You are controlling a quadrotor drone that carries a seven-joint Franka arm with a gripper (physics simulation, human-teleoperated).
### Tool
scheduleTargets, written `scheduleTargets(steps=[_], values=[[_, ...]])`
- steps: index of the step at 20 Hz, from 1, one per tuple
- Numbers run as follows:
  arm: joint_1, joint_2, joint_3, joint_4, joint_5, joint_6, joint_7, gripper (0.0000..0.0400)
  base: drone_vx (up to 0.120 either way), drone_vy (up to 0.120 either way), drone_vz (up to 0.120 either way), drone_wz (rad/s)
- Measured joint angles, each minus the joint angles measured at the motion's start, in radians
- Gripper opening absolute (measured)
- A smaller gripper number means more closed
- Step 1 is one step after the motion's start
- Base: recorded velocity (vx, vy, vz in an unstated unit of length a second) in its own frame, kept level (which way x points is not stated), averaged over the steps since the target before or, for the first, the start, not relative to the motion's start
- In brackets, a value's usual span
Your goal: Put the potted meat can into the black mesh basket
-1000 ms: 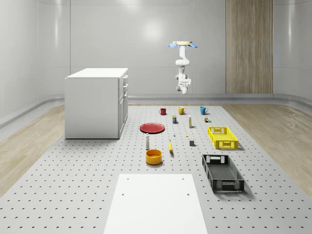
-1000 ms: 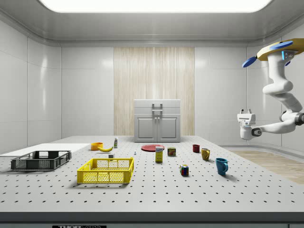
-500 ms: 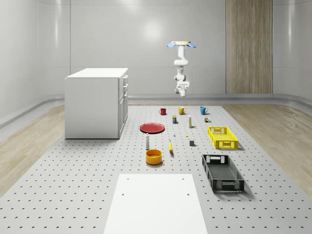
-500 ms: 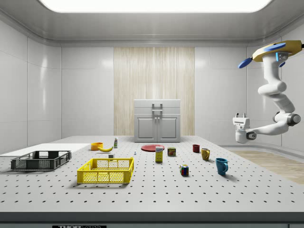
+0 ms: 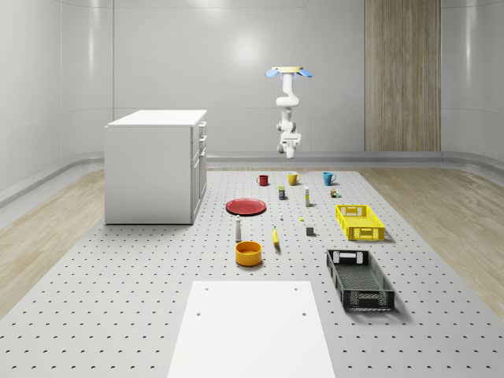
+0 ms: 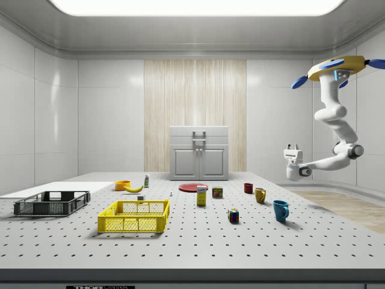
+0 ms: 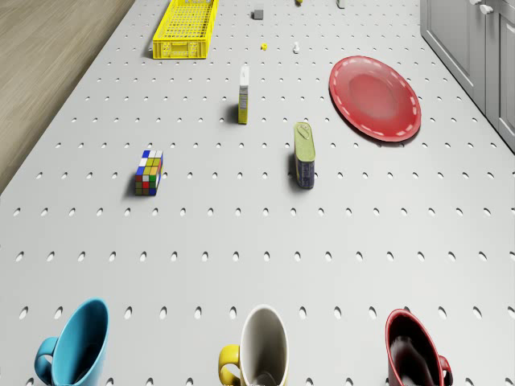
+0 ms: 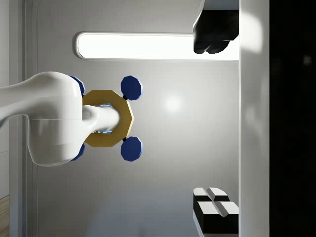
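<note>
Nearest in the whole-scene view, at the desk's (image 5: 118,315) front right, lies the black basket (image 5: 360,279), empty as far as can be seen. Behind it sits a yellow crate (image 5: 359,221). Further back, about mid-width and just short of the row of mugs, stands the can (image 5: 282,191). In the drone view the can (image 7: 303,157) is apart from its neighbours, with the red plate (image 7: 375,96) to one side and a colour cube (image 7: 149,172) to the other. Its oblong top appears to run along the desk's length, away from the mugs and toward the basket end. Beyond the can come the red mug (image 7: 414,350), yellow mug (image 7: 261,350) and blue mug (image 7: 76,350). Farthest, the drone (image 6: 340,65) hovers high at the desk's far end, roughly over or just behind the mugs. The arm is folded below it, and the tool (image 6: 293,147) is held out level and turned upward, well above the desk. The wrist view looks up at the ceiling and the drone's underside, with the pads (image 8: 215,210) wide apart and nothing between them. So the can lies well below and ahead of the tool, past the mugs. I judge that the tool must first swing down, then close across the can's short sides.
</note>
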Motion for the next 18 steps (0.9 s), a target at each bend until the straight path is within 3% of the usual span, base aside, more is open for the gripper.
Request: scheduleTargets(steps=[18], values=[[-0.003,-0.009,0.005,-0.007,-0.005,0.013,0.0,0.04,0.12,-0.12,0.0,0.0]])
